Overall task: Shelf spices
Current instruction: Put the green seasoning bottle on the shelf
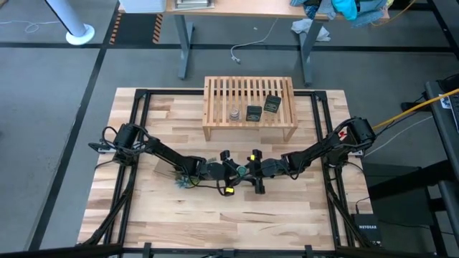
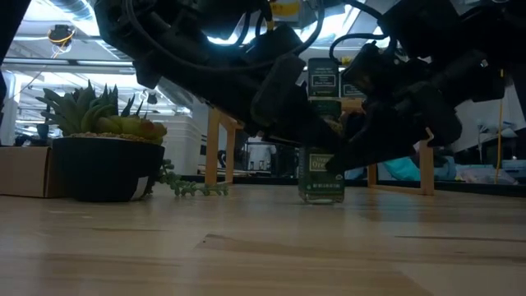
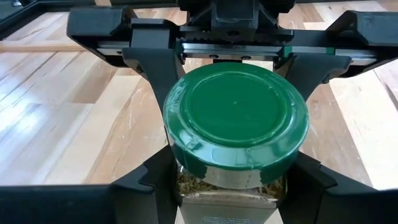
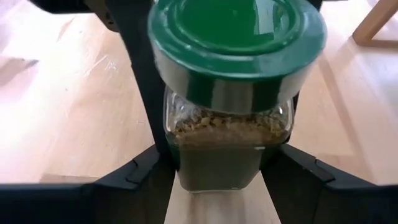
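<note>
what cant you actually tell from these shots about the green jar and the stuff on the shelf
- Low view: dark arms cover part of the green-capped jar below its cap, so not all of its glass shows.
- High view: labels on the two tins and the tiny jar on the shelf are too small to read.
- Left wrist view: the picture's bottom edge cuts off the jar's base.

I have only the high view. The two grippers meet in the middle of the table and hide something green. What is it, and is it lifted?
Observer: It is the green-capped jar. In the low view its base rests on the table.
Operator: Which gripper holds it?
Observer: Both. The wrist views show the left gripper and the right gripper closed on its glass body from opposite sides.
Operator: Is the jar empty?
Observer: No, dried herbs fill the glass nearly up to the cap.
</note>
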Motion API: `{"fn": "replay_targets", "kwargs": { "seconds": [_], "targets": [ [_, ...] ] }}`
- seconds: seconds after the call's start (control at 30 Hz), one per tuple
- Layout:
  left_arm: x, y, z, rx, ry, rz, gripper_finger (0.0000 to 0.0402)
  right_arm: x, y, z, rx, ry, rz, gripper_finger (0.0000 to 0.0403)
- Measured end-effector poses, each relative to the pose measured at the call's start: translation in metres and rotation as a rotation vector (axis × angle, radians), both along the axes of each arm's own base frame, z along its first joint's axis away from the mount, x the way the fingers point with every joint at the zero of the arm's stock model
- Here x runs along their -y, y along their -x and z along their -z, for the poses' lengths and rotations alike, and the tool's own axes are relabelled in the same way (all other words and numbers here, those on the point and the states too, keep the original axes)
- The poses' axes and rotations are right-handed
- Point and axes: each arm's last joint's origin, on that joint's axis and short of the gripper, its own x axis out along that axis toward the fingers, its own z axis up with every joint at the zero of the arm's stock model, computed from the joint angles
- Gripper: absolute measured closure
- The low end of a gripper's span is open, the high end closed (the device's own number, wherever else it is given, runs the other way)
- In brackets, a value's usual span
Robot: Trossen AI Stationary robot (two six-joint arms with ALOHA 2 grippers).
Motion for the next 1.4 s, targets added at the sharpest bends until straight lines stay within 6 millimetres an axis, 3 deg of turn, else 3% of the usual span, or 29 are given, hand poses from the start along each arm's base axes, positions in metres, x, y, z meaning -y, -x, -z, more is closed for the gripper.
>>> {"fn": "replay_targets", "kwargs": {
  "seconds": [0.3, 0.43, 0.93, 1.4],
  "targets": [
    [-0.001, 0.000, 0.000, -0.003, -0.003, -0.005, 0.0217, 0.002, 0.002, 0.010, -0.078, -0.049, 0.114, 0.0180],
    [-0.001, 0.001, 0.001, -0.009, -0.009, -0.012, 0.0217, -0.001, -0.001, 0.012, 0.005, -0.045, 0.188, 0.0180],
    [-0.001, 0.001, 0.001, -0.015, -0.021, -0.041, 0.0217, -0.001, 0.000, 0.010, -0.034, -0.039, 0.106, 0.0180],
    [-0.002, 0.002, 0.002, -0.028, -0.014, -0.065, 0.0217, 0.002, 0.016, 0.000, -0.163, -0.006, 0.095, 0.0181]
  ]
}}
